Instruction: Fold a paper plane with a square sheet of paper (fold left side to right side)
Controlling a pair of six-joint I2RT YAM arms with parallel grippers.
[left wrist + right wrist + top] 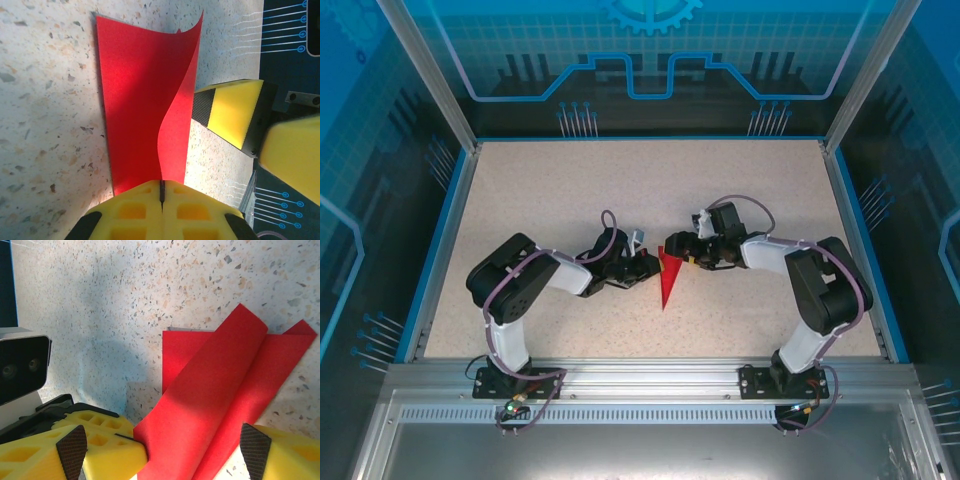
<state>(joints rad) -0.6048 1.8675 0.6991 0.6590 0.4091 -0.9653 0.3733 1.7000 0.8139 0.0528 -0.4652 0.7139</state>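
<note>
Dead centre of the table (pixel 540 200), the half-folded red sheet (pixel 668 280) lies, one flap up. Left gripper (pixel 161 189) pinches its edge, likely anchoring it; right gripper (pixel 163 450) gapes around that flap, gripping nothing.

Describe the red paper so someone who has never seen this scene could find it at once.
Start at the pale speckled table inside the blue-walled enclosure and go to its middle, where the two black arms meet. The red paper lies there, a narrow folded wedge tapering toward the arm bases. Nothing else is bright red.
</note>
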